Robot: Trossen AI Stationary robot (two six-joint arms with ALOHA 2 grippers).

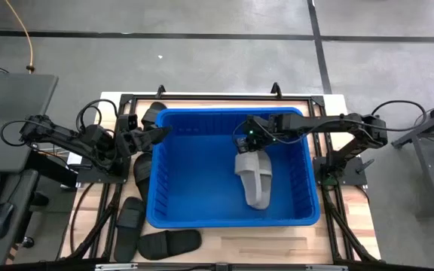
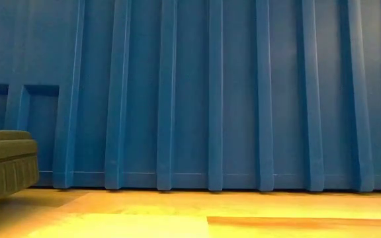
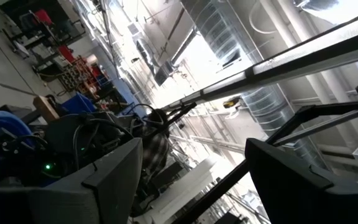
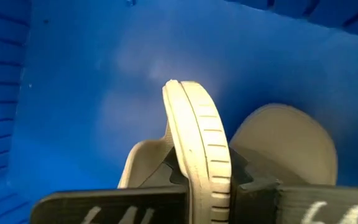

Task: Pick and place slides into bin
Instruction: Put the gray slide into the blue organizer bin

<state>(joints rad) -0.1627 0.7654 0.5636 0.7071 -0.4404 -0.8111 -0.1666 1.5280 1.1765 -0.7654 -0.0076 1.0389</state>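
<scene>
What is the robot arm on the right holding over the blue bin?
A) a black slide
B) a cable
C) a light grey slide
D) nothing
C: the right gripper is shut on the edge of a light grey slide, which hangs inside the blue bin; the black slides lie outside it on the table.

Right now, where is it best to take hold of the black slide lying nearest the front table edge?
Probably the strap band of that black slide, coming from straight above: it lies flat beside the bin, so the raised band gives a claw something to close on.
</scene>
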